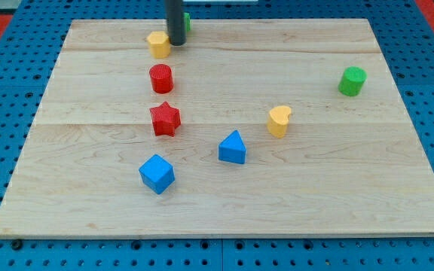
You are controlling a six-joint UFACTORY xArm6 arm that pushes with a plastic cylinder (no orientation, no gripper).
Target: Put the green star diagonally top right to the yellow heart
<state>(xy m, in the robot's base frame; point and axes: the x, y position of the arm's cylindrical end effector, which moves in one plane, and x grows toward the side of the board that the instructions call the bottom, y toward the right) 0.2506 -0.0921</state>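
My tip [176, 42] rests on the wooden board [337, 188] near the view's top edge, left of centre. A green block [187, 21], probably the star, peeks out just right of the rod and is mostly hidden behind it. The yellow heart [279, 120] stands right of the board's centre, well below and to the right of my tip. A yellow many-sided block [158, 44] sits right beside my tip on its left, touching or nearly so.
A red cylinder [161, 78] and a red star [165, 119] stand in a column below the yellow block. A blue wedge-like block [233, 147] and a blue cube [157, 174] lie lower down. A green cylinder [352, 81] stands at the right.
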